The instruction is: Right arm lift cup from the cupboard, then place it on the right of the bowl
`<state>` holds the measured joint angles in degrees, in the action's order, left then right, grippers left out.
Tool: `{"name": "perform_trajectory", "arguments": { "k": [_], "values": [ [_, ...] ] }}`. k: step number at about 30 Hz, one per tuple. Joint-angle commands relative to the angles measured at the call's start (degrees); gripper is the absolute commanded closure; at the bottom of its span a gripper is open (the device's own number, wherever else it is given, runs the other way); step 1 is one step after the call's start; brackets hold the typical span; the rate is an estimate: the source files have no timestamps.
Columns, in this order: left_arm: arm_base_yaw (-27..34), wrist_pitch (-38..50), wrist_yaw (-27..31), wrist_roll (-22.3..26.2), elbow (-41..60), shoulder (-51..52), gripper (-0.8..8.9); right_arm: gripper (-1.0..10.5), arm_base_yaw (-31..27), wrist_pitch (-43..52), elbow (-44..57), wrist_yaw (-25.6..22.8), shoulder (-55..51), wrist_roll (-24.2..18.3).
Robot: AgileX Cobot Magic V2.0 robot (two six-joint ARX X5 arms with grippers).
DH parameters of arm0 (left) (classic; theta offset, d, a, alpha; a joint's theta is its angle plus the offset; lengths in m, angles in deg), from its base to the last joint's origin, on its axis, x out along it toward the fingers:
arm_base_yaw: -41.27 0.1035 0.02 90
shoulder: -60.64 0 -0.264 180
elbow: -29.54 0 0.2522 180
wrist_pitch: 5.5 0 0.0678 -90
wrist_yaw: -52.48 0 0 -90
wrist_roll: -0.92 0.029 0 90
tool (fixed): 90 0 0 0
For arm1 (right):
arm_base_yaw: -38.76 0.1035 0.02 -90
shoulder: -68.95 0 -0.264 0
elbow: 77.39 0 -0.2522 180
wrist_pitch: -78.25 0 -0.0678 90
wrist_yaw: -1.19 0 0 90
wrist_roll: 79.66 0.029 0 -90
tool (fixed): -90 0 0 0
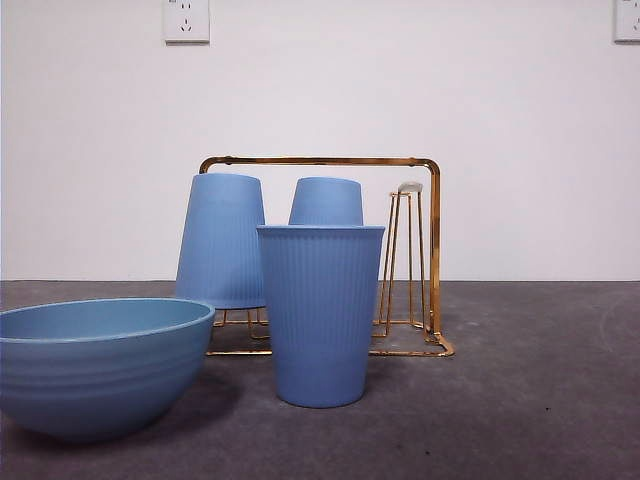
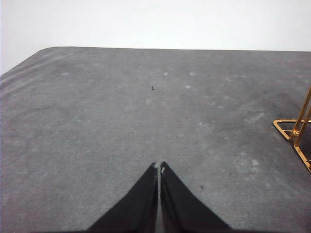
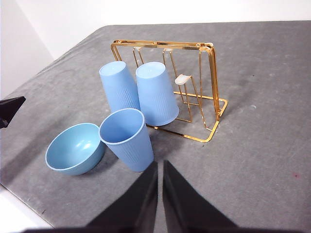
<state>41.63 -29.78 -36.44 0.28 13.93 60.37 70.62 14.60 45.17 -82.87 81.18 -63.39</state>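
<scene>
A ribbed blue cup (image 1: 320, 313) stands upright on the table just right of the wide blue bowl (image 1: 95, 362); both show in the right wrist view, cup (image 3: 127, 140) and bowl (image 3: 74, 148). Behind them the gold wire cupboard (image 1: 432, 250) holds two more blue cups upside down on its pegs (image 1: 221, 240) (image 1: 326, 201); one peg with a white tip (image 1: 409, 187) is bare. My right gripper (image 3: 160, 164) is shut and empty, back from the upright cup. My left gripper (image 2: 159, 166) is shut over bare table, with a corner of the cupboard (image 2: 293, 134) at its side.
The dark grey table (image 1: 540, 400) runs to a white wall with a socket (image 1: 186, 20). In the right wrist view the table's edge (image 3: 19, 204) lies near the bowl, and a black tip of the other arm (image 3: 9, 109) shows at the picture's side.
</scene>
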Motion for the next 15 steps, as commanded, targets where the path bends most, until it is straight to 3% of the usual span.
{"name": "perform_trajectory", "arguments": {
  "k": [1,15],
  "values": [
    [0.1,-0.3,-0.3,0.1,1.1,0.1,8.07,9.3,0.3,0.6,-0.6,0.0,0.0,-0.6],
    [0.1,-0.3,-0.3,0.1,1.1,0.1,8.07,9.3,0.3,0.8,-0.6,-0.7,0.0,-0.9]
  ]
}}
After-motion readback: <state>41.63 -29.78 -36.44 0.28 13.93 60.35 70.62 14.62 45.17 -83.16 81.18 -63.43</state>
